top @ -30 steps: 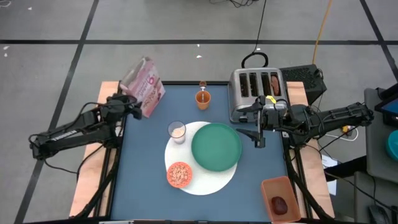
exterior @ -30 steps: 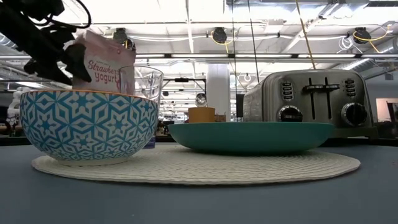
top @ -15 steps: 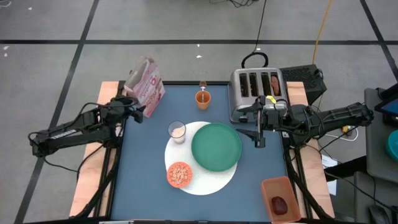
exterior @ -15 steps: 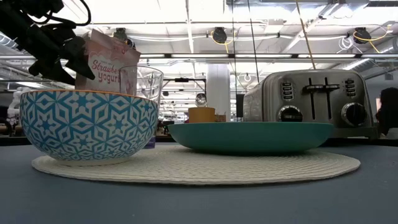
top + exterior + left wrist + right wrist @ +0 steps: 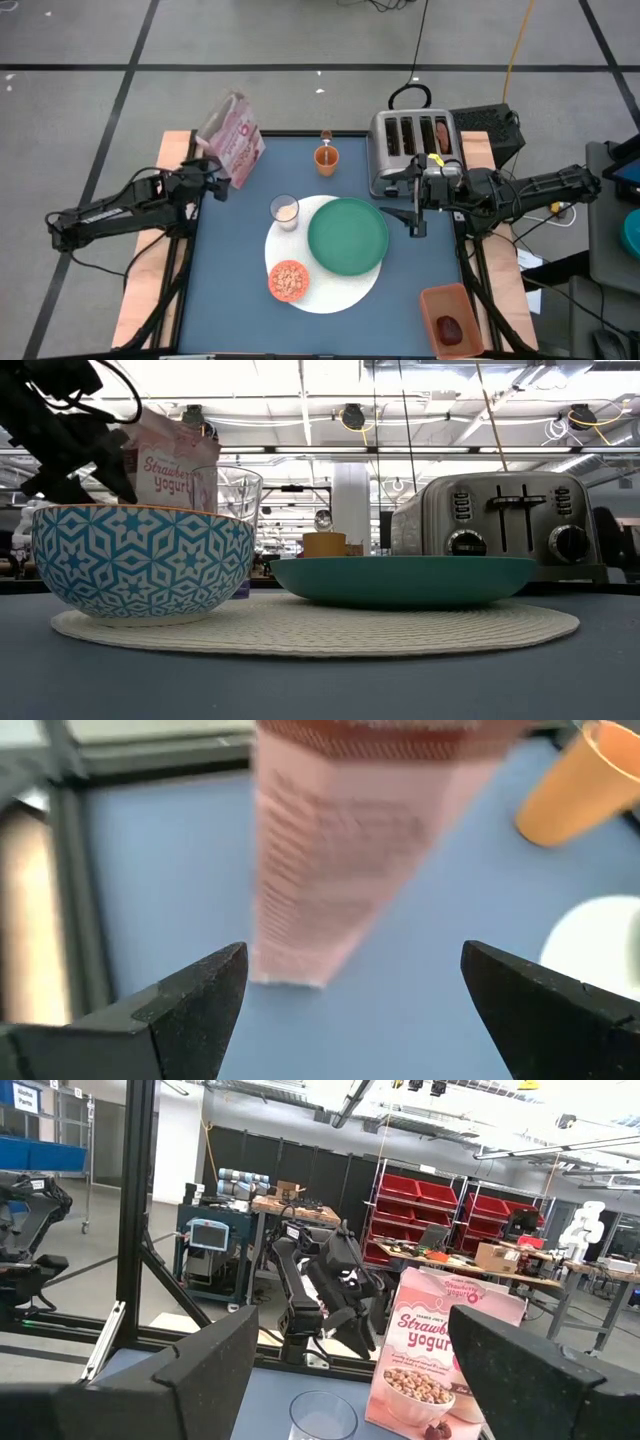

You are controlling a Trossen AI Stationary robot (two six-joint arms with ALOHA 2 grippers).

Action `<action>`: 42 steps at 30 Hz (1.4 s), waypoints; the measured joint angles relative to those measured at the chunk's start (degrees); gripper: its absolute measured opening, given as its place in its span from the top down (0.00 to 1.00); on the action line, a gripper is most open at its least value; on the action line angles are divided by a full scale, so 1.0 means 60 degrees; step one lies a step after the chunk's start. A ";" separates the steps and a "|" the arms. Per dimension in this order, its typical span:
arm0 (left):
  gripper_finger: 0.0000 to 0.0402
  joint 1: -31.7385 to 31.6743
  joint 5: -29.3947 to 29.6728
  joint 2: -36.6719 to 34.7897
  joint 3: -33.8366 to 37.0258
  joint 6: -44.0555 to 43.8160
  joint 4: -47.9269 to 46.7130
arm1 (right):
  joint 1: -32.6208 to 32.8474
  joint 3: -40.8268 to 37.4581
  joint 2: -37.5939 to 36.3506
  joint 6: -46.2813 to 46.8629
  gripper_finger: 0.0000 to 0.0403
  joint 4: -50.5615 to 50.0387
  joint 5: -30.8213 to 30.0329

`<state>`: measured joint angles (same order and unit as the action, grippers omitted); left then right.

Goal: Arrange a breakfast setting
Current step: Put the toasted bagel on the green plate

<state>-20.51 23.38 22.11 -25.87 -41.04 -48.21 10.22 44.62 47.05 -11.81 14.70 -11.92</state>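
Two pincers gape, empty: left pincer (image 5: 222,179) beside cereal box (image 5: 232,139); right pincer (image 5: 415,207) between toaster (image 5: 412,147), green plate (image 5: 347,236).

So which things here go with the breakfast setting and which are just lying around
Setting: round white mat, green plate, cereal bowl, milk glass, orange cup, dark red food.
Beside it, also for breakfast: toaster, pink cereal box.

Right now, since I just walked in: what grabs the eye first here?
The green plate on the round white mat at the table's middle, with the cereal bowl beside it. Behind stands the silver toaster. At the far-left corner, the left end effector, open, faces the pink cereal box.
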 joint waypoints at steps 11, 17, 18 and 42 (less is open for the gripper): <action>0.08 0.0441 -0.1326 0.0000 0.0000 0.0109 0.0015 | 0.0003 0.0000 0.0000 0.0000 0.20 0.0000 0.0000; 0.08 0.1315 -0.1328 0.0000 0.0000 0.0090 0.0493 | 0.0002 0.0000 0.0000 0.0000 0.20 0.0000 0.0000; 0.08 0.1491 -0.1326 0.0000 0.0000 0.0100 0.0631 | 0.0004 0.0000 0.0000 0.0000 0.20 0.0000 0.0000; 0.08 0.4019 -0.1137 0.0167 -0.0004 0.1817 0.4242 | -0.0019 0.0308 -0.0149 0.1921 0.20 -0.0282 -0.4621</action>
<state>3.60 16.56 23.11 -25.89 -30.14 -22.76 10.10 46.47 46.15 -0.29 13.01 -39.65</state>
